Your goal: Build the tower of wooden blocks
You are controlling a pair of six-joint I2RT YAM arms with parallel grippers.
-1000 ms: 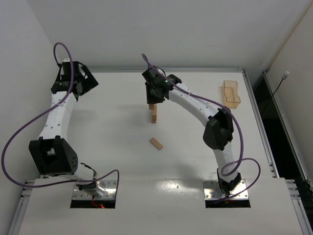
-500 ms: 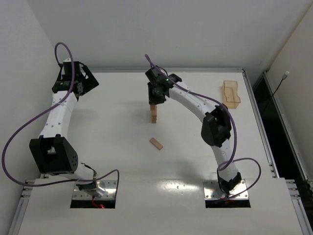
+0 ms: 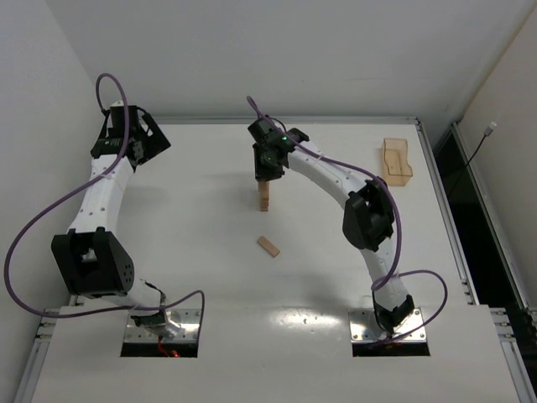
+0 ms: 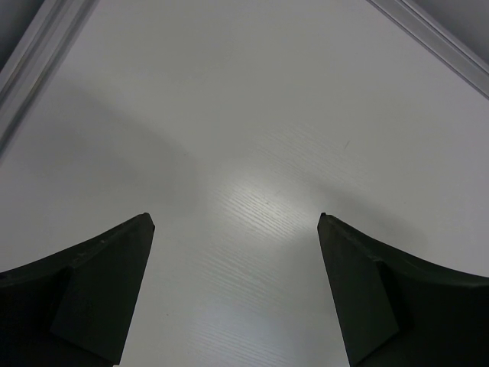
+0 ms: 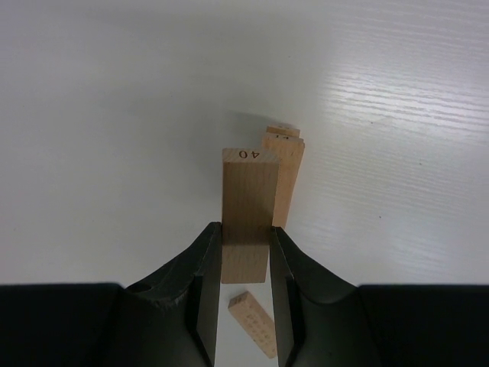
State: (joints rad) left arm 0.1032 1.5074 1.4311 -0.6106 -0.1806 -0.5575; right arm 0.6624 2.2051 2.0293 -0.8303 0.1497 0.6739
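Observation:
My right gripper (image 3: 263,171) is shut on a tan wood block (image 5: 247,222), its two fingers pressed on the block's sides. It holds the block flat just above the tower (image 3: 263,200), a narrow stack of tan bars near the table's middle. In the right wrist view the tower (image 5: 286,183) shows right behind the held block, slightly to its right; whether they touch I cannot tell. One loose wood block (image 3: 268,246) lies flat in front of the tower and also shows in the right wrist view (image 5: 253,326). My left gripper (image 4: 235,229) is open and empty over bare table at the far left (image 3: 138,138).
A translucent orange tray (image 3: 396,160) stands at the back right near the table's raised rim. The table's metal edge rails (image 4: 428,34) show close to the left gripper. Purple cables loop off both arms.
The right arm's elbow has shifted slightly left and up. The right gripper stays over the tower with the block in it. The left arm has barely moved.

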